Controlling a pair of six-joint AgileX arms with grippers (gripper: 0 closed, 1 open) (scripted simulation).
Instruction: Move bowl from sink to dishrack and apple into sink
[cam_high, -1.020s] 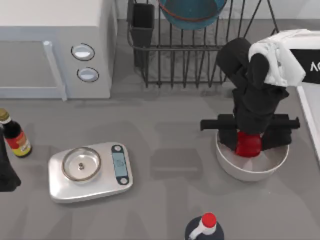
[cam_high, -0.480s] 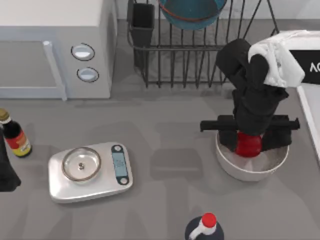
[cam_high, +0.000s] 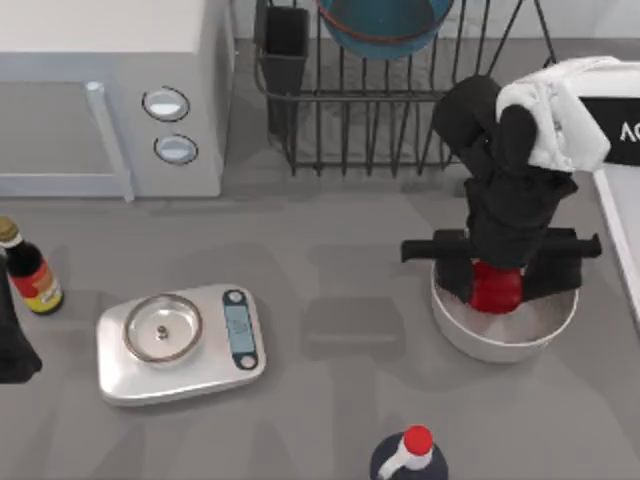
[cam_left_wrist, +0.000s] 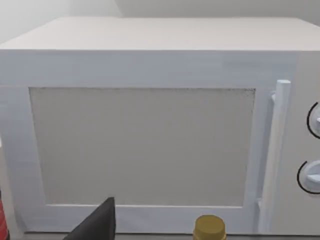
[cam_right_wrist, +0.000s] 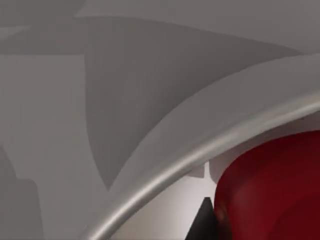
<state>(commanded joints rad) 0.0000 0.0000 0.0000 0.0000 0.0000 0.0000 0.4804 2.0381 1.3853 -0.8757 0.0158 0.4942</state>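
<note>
Spotter: Nearest you, a dark bottle with a red cap (cam_high: 410, 455) stands at the table's near edge, well apart from everything else. Open grey table lies on both sides of it.

Second: Further in on the left you have the kitchen scale (cam_high: 180, 340). Your left gripper (cam_high: 12, 345) is parked at the left edge beside a small sauce bottle (cam_high: 28, 270). You cannot tell from these views whether it is open or closed.

Spotter: On the right sits the white bowl (cam_high: 500, 350), and your right gripper (cam_high: 497, 280) is down inside its rim. The fingers are closed on the apple (cam_high: 496, 290), one on each side. In the right wrist view a dark fingertip (cam_right_wrist: 204, 220) touches the apple's flank, with the bowl's curved rim just beyond it.

Second: So the apple is in the white bowl, low between its walls. The sink (cam_high: 612, 240) shows as a pale raised rim at the right edge, just beside that bowl.

Spotter: Between the scale and the white bowl you have a broad bare stretch of table.

Second: Farther back, the microwave (cam_high: 100, 100) fills the far left corner, and the left wrist view faces its door. The dishrack (cam_high: 400, 110) stands just beside it, with its black utensil cup (cam_high: 285, 45) at the corner nearest the microwave.

Spotter: A blue bowl (cam_high: 385, 25) is in the dishrack, at its far side. Your right arm passes close by the rack's front right bars.
</note>
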